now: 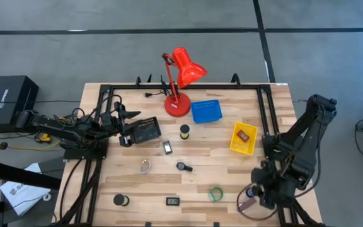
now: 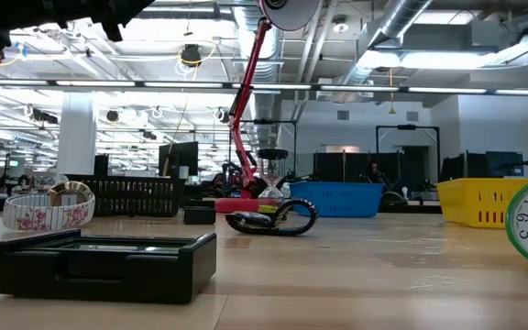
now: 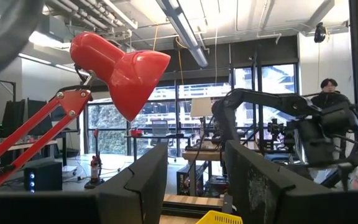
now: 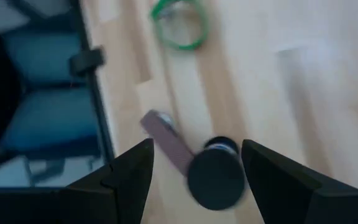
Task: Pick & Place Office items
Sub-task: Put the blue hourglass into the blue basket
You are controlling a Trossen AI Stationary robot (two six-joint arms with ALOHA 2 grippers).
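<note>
Looks like the pick step: right tool (image 4: 191, 165) hanging jaws-wide, holding nothing, over a black roll (image 4: 216, 177) and a maroon oblong (image 4: 166, 144) lying just beside it at the near right corner of the worktop (image 1: 200, 183). Next up, probably: drop straight down, straddle just one of the two. Bit tricky, so close together. Green wristwatch near, not blocking. Further off, more small pieces scattered mid-worktop, then yellow tray (image 1: 242, 139) and blue tray (image 1: 206, 111). Left tool (image 1: 126, 131) parked far left, partly open, empty.
</note>
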